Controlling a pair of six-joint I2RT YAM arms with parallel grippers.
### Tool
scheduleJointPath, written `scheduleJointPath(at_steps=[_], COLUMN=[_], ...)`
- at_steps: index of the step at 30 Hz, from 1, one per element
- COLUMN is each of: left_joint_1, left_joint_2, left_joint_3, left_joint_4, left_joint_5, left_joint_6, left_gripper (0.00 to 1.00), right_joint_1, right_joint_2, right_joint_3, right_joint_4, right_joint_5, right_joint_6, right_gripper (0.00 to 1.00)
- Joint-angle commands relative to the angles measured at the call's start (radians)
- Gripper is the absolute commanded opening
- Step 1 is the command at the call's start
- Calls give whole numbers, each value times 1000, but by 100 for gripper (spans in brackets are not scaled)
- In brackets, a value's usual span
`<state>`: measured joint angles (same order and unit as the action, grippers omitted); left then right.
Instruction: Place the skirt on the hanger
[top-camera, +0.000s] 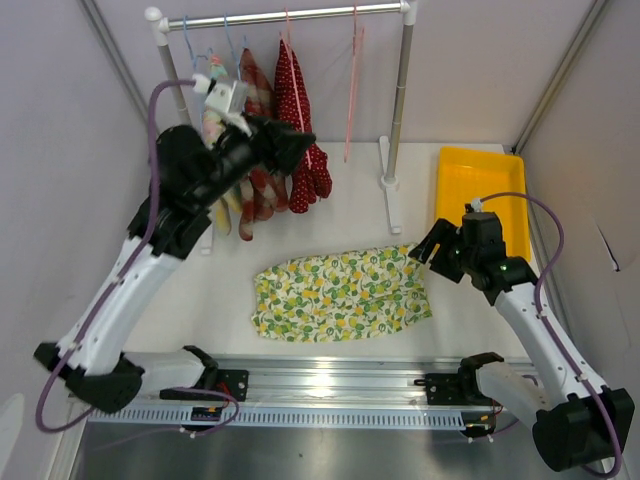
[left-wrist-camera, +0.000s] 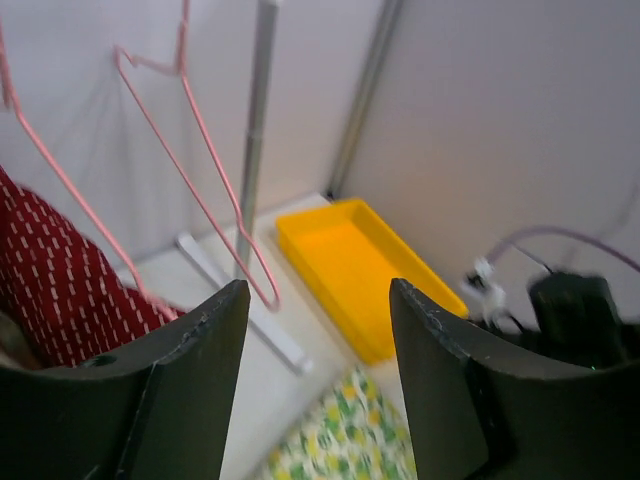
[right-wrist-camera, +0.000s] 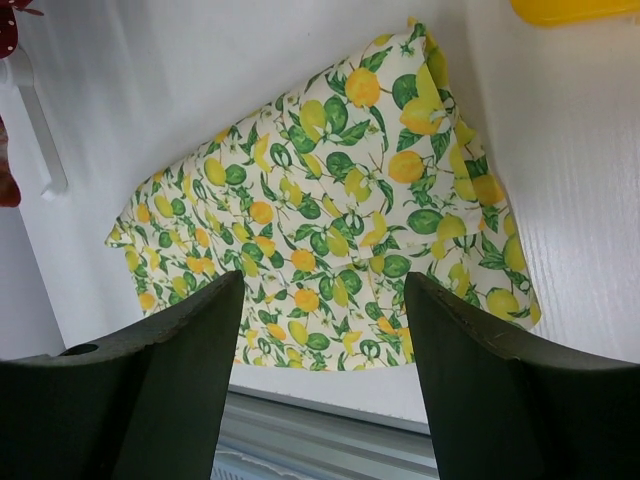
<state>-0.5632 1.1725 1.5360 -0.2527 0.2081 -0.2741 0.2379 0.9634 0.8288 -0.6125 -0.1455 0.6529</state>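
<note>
A clothes rack (top-camera: 290, 15) stands at the far side of the white table (top-camera: 340, 215). From its bar hangs a red dotted garment (top-camera: 297, 110) — just left of it, touching, a second reddish patterned garment (top-camera: 255, 95). Right of the rack's right post lies a yellow tray (top-camera: 480, 185), near its foot.

You're seeing the left gripper (left-wrist-camera: 318, 300) and right gripper (right-wrist-camera: 322, 290) showing dark fingers (left-wrist-camera: 190, 390); arms (top-camera: 128, 275) are wearing white links, black joints, purple cables (top-camera: 153, 125).

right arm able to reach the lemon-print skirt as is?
Probably yes. The skirt lies flat and uncovered, and the right arm's open fingers hover by its right edge, nothing between.
</note>
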Motion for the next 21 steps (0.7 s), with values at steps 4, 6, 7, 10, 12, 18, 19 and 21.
scheduleJointPath(at_steps=[4,6,7,10,12,18,19,21], left_joint_1=[-96,-107,-110,-110,-110,-115,-116,-116], left_joint_2=[349,473,507,616,697,834,835,837], left_joint_3=[315,400,441,525,582,777,773,759], left_joint_4=[128,147,159,196,188,99,107,116], left_joint_5=[-386,-450,-470,-545,-552,-639,-642,-651], left_joint_6=[176,194,206,222,233,240,239,239], left_gripper=[66,65,65,66,67,65,63,61], right_joint_1=[1,3,3,1,3,1,3,1], right_joint_2=[21,26,29,40,46,52,52,52], right_joint_3=[72,88,105,139,148,159,156,148], right_joint_4=[14,11,8,-12,-13,-12,-10,-9], right_joint_5=[-14,-17,-16,-14,-16,-32,-32,-32], right_joint_6=[-12,-19,-21,-38,-47,-59,-64,-67], right_gripper=[71,71,71,71,71,71,71,71])
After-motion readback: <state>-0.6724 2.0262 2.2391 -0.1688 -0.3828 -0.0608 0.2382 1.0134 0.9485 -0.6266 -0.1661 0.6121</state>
